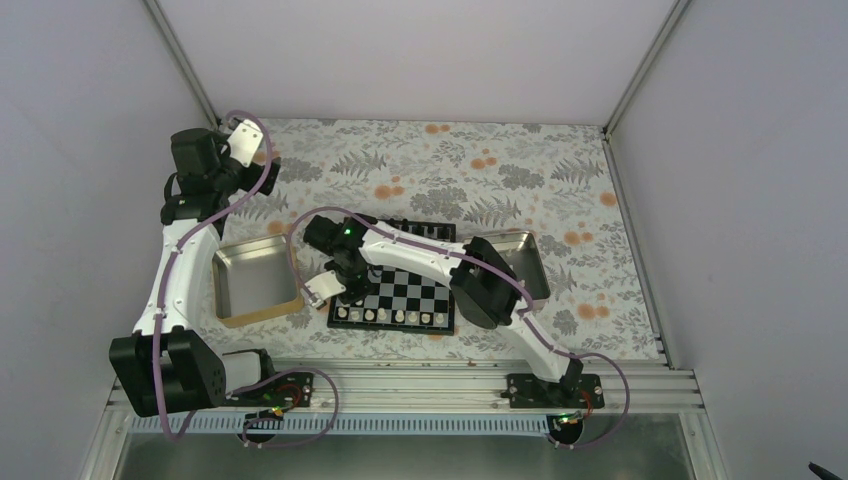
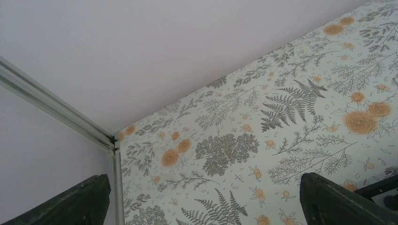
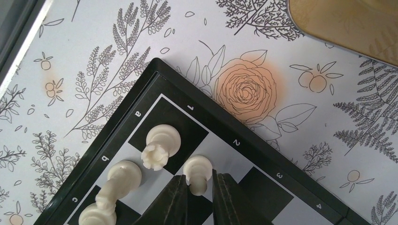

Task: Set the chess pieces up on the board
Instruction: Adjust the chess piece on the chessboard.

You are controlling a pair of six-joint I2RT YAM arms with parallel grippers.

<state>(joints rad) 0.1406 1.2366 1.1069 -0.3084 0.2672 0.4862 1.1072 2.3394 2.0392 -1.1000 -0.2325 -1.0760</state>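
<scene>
The black-and-silver board (image 1: 420, 293) lies mid-table, with a row of white pieces (image 1: 395, 316) along its near edge. My right gripper (image 1: 345, 290) hangs over the board's near-left corner. In the right wrist view the gripper (image 3: 199, 180) is closing on a white pawn (image 3: 197, 171) standing on the a2 square of the board (image 3: 225, 126). A white rook (image 3: 159, 145) stands on a1 and a white knight (image 3: 119, 180) on b1. My left gripper (image 1: 262, 150) is raised at the far left corner, open and empty (image 2: 206, 192).
A square metal tray (image 1: 255, 280) sits left of the board and another (image 1: 525, 262) to its right; the left tray's rim shows in the right wrist view (image 3: 347, 23). Black pieces (image 1: 420, 228) line the board's far edge. Enclosure walls stand close on the left, right and far sides.
</scene>
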